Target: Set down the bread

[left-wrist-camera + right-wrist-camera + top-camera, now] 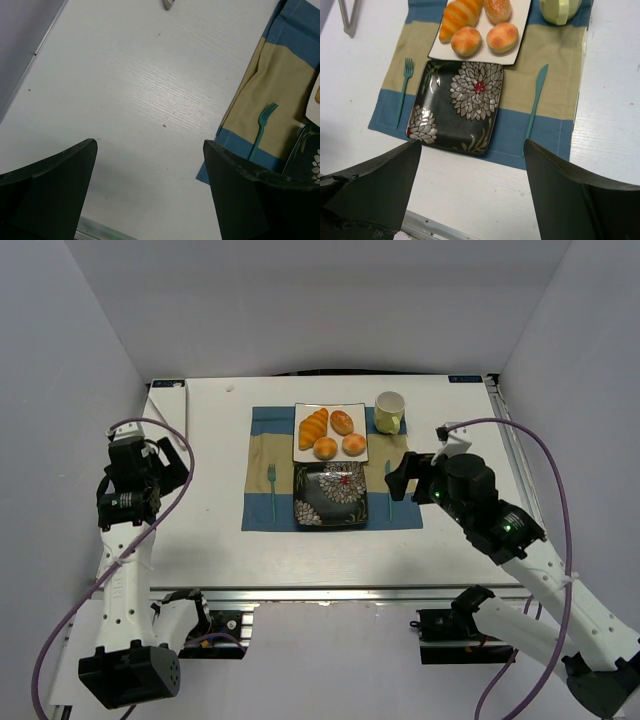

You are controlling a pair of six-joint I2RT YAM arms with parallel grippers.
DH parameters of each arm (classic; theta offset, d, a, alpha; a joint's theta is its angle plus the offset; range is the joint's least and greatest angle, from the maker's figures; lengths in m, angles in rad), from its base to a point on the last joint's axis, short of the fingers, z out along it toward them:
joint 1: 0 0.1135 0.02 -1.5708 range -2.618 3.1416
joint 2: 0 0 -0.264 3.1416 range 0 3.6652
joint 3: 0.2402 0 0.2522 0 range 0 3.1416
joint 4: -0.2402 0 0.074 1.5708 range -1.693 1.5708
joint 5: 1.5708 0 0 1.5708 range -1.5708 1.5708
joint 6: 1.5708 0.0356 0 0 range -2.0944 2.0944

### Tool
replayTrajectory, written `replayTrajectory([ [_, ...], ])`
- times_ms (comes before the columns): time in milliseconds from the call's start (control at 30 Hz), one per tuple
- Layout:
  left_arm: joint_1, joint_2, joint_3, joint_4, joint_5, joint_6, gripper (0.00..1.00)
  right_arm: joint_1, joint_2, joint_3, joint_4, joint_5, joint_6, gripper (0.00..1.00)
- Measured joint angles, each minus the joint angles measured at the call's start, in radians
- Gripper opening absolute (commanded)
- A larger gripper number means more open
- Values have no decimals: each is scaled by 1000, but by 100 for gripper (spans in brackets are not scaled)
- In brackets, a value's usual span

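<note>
On white plate (301, 454): two buns (325, 448) (354, 445), one croissant (313, 427), one brown roll (342, 422); left fingers (50, 175) apart, right fingers (375, 180) apart.

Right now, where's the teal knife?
In the right wrist view, the teal knife lies on the right side of the placemat. It is just right of the dark floral plate and nearer the arms than the cup.

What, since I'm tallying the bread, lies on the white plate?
The white plate holds a striped croissant, a darker roll, one bun and another bun; the plate surface beneath them is covered.
</note>
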Motion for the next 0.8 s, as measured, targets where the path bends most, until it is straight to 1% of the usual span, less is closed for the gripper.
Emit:
replayTrajectory([
  [67,0,0,-1,-2,-12,0,97,0,-35,-15,10,9,-1,89],
  [100,0,-1,0,-2,-18,-1,94,0,-47,-18,11,14,-5,89],
  [167,0,3,0,0,-27,-3,94,0,-50,-18,14,29,-16,89],
  [200,0,9,0,3,-32,-4,97,0,-46,-17,15,35,-23,89],
  [300,0,74,29,8,-51,-10,98,0,-2,-5,13,45,-38,89],
  [400,0,206,114,29,-56,-11,98,0,57,0,13,47,-53,89],
  [500,0,376,238,57,-48,-14,98,0,95,10,13,47,-72,89],
  [633,0,585,381,108,-27,-18,98,0,157,80,22,48,-101,89],
  [800,11,825,502,136,-1,-18,98,0,229,174,52,56,-140,89],
])
